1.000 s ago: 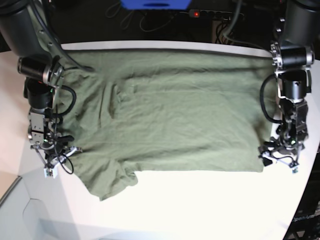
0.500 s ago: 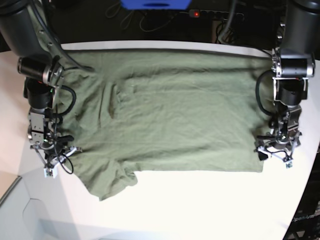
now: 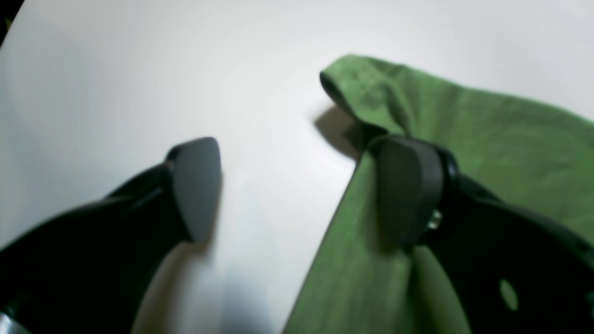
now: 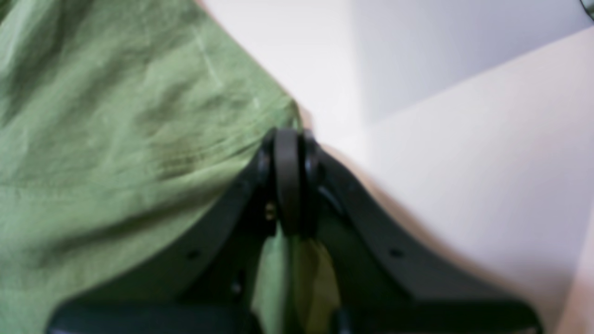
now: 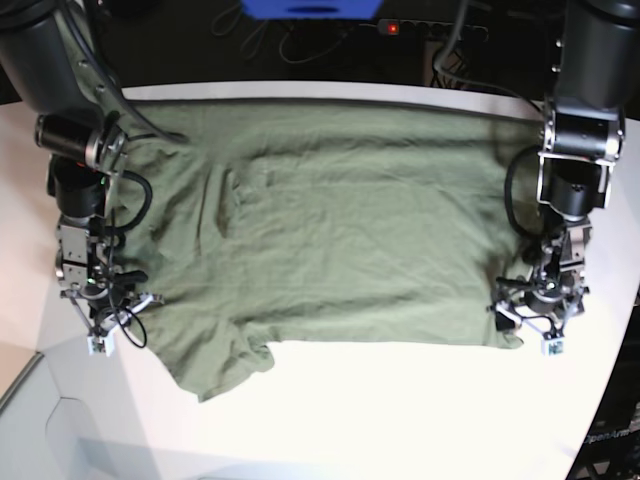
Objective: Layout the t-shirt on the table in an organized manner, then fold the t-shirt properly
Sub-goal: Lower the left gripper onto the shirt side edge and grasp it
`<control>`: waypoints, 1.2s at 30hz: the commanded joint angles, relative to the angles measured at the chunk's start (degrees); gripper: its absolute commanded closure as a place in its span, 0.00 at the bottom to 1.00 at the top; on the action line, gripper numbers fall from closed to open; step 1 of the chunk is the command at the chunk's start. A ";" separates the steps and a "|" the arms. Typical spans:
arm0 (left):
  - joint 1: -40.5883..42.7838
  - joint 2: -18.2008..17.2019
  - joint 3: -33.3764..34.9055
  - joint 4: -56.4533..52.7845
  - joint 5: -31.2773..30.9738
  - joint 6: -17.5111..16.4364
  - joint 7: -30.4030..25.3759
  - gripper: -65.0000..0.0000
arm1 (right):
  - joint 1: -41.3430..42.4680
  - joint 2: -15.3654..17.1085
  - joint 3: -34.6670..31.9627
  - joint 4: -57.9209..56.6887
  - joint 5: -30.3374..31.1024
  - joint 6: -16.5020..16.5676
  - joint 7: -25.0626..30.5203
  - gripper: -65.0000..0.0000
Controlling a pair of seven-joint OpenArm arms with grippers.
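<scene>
The olive-green t-shirt [image 5: 340, 230] lies spread flat on the white table [image 5: 400, 410], with one sleeve bunched at the front left. My left gripper [image 5: 530, 318] stands open at the shirt's front right corner. In the left wrist view this left gripper [image 3: 299, 190] straddles the shirt's [image 3: 487, 139] edge: one pad [image 3: 403, 185] is over fabric, the other over bare table [image 3: 139, 69]. My right gripper [image 5: 105, 305] is at the shirt's left edge. In the right wrist view the right gripper [image 4: 287, 181] is shut on a pinch of the shirt [image 4: 116, 139].
A power strip [image 5: 420, 27] with a red light, cables and a blue object [image 5: 310, 8] lie behind the table's far edge. The table's curved edge runs close to the left arm on the right. White table [image 4: 464, 162] shows beside the right gripper.
My left arm has slid inward along the front right of the shirt, its open jaws now over the shirt's corner edge. The right arm has stayed still.
</scene>
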State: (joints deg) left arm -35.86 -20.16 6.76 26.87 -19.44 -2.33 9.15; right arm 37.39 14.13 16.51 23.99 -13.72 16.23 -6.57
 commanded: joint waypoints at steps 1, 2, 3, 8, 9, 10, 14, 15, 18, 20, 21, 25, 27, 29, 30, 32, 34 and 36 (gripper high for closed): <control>-2.43 -0.98 -0.30 3.15 -0.12 0.00 -1.89 0.21 | 0.81 0.42 -0.12 0.14 -0.75 -0.27 -1.74 1.00; -2.08 -1.60 -0.30 4.73 -0.12 0.00 -1.72 0.21 | 0.81 0.42 -0.12 0.14 -0.75 -0.27 -1.74 1.00; -1.37 -2.30 -0.30 6.49 -0.12 0.00 -1.10 0.21 | 0.81 0.42 -0.12 0.14 -0.75 -0.27 -1.74 1.00; -0.67 -3.79 -0.39 14.14 -0.12 0.09 5.40 0.21 | 0.81 0.42 -0.12 0.14 -0.75 -0.27 -1.74 1.00; -0.67 -3.71 -0.39 14.14 -0.12 0.09 5.40 0.21 | 0.81 0.42 -0.12 0.14 -0.75 -0.27 -1.74 1.00; -0.67 -3.53 -0.39 14.05 -0.12 0.09 5.31 0.21 | 0.81 0.42 -0.12 0.14 -0.75 -0.27 -1.74 1.00; 0.74 -2.21 -0.39 11.24 0.15 0.09 5.05 0.21 | 0.81 0.42 -0.12 0.14 -0.75 -0.27 -1.74 1.00; 0.65 -1.07 -0.39 9.39 0.41 0.09 4.26 0.21 | 0.81 0.42 -0.12 0.14 -0.75 -0.27 -1.74 1.00; 0.65 -0.01 -0.30 2.80 0.41 0.09 -1.28 0.21 | 0.81 0.42 -0.12 0.14 -0.75 -0.27 -1.74 1.00; 0.56 0.08 -0.13 -1.16 0.41 0.09 -4.27 0.21 | 0.81 0.42 -0.12 0.14 -0.75 -0.27 -1.74 1.00; 0.56 0.08 0.05 -2.74 0.41 0.09 -5.50 0.21 | 0.81 0.42 -0.12 0.14 -0.75 -0.27 -1.74 1.00; 0.56 0.08 0.14 -5.91 0.41 0.00 -9.19 0.21 | 0.81 0.42 -0.12 0.14 -0.75 -0.27 -1.74 1.00; 0.47 0.08 0.14 -6.08 0.41 0.00 -9.45 0.21 | 0.81 0.42 -0.12 0.14 -0.75 -0.27 -1.74 1.00; 0.47 0.08 0.14 -6.08 0.41 0.00 -9.45 0.21 | 0.81 0.42 -0.12 0.14 -0.75 -0.27 -1.74 1.00; 0.47 0.08 0.14 -6.08 0.41 0.00 -9.45 0.21 | 0.81 0.42 -0.12 0.14 -0.75 -0.27 -1.74 1.00; 0.47 0.16 0.22 -6.17 0.41 0.00 -9.45 0.21 | 0.81 0.42 -0.12 0.14 -0.75 -0.27 -1.74 1.00; 0.82 0.16 0.22 -6.17 0.41 0.00 -9.45 0.21 | 0.81 0.42 -0.12 0.14 -0.75 -0.27 -1.74 1.00; 1.44 0.25 0.22 -6.17 0.41 0.00 -9.45 0.22 | 0.81 0.42 -0.12 0.14 -0.75 -0.27 -1.74 1.00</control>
State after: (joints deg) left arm -33.74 -19.33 6.87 20.51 -19.55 -3.01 -1.39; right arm 37.30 14.13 16.43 23.99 -13.69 16.23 -6.33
